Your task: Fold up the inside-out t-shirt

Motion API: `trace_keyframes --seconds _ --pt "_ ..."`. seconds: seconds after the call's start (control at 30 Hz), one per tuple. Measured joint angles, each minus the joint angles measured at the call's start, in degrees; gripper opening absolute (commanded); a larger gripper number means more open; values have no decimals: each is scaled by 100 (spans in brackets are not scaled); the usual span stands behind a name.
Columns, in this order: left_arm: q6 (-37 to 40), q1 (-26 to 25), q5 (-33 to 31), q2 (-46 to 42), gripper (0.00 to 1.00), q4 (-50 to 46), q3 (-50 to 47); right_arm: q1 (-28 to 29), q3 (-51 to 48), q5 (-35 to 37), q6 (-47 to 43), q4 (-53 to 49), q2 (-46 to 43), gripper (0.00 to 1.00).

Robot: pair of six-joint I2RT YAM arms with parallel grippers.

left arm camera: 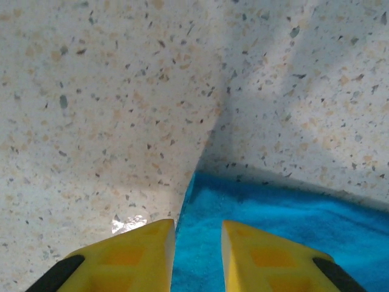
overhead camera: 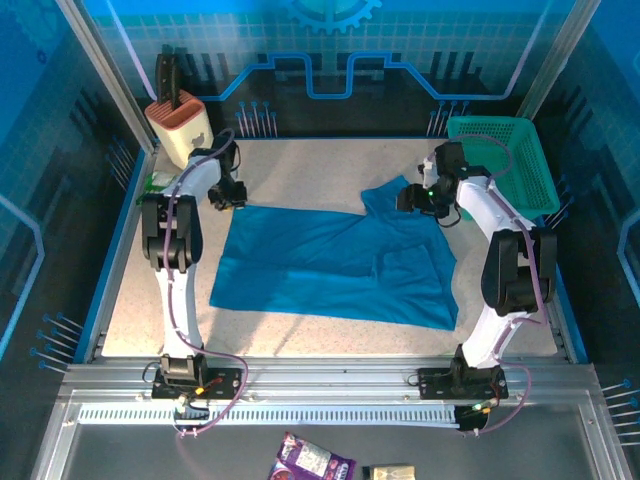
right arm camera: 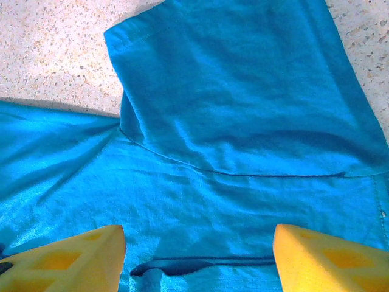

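The inside-out t-shirt (overhead camera: pixel 330 265), plain medium blue, lies spread across the middle of the table. One short sleeve (right arm camera: pixel 243 91) points toward the back right. My left gripper (overhead camera: pixel 232 195) is at the shirt's far left corner. In the left wrist view that corner (left arm camera: pixel 200 194) lies flat on the table in the narrow gap between the yellow fingers (left arm camera: pixel 130 255), and my left gripper (left arm camera: pixel 197 255) is slightly open. My right gripper (overhead camera: pixel 415 197) hovers over the sleeve area. Seen from the wrist, my right gripper (right arm camera: pixel 199 261) stands partly open above the cloth, near a dark seam fold (right arm camera: pixel 200 264).
A teal-green mesh basket (overhead camera: pixel 505 160) stands at the back right corner, close to the right arm. A beige holder (overhead camera: pixel 180 125) with dark handles sits at the back left. Small packets (overhead camera: pixel 315 462) lie in front of the rail. Bare speckled table (left arm camera: pixel 121 91) extends beyond the shirt's corner.
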Motion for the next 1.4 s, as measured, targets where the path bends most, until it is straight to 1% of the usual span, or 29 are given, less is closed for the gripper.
trace_keyframes --seconds 0.13,0.27,0.47,0.57,0.6,0.67,0.77,0.83,0.87,0.9,1.0,1.07,1.23,1.33,1.4 --pt "140 0 22 271 26 -214 457 0 0 -9 0 -63 0 66" --pt "184 0 111 487 25 -348 667 0 0 -7 -2 -120 0 66" --pt "184 0 63 667 24 -509 872 2 2 -7 -4 -190 -2 66" --pt "201 0 -13 743 20 -599 992 13 52 -2 -31 -227 0 66" --pt "203 0 -46 776 20 -608 1021 13 90 0 -44 -245 0 66" --pt "205 0 -85 798 23 -660 1080 24 184 15 -66 -269 22 66" --pt "262 -7 -155 833 31 -695 1121 39 389 17 -105 -275 151 65" --pt "293 -7 -199 839 33 -726 1141 46 503 17 -129 -273 267 65" --pt "299 -7 -216 848 32 -745 1163 46 557 20 -140 -284 330 65" --pt "304 -7 -219 855 29 -756 1172 48 603 20 -153 -291 389 65" --pt "308 -7 -216 859 15 -785 1193 57 741 17 -192 -332 549 65" --pt "319 -7 -212 861 9 -811 1193 68 839 17 -197 -339 651 65" --pt "291 -7 -203 859 5 -820 1196 81 1246 20 -304 -402 973 65" --pt "289 -4 -212 859 3 -815 1196 81 1731 111 -452 -468 1333 65" --pt "289 -4 -214 859 2 -815 1196 81 2212 278 -592 -588 1674 62"
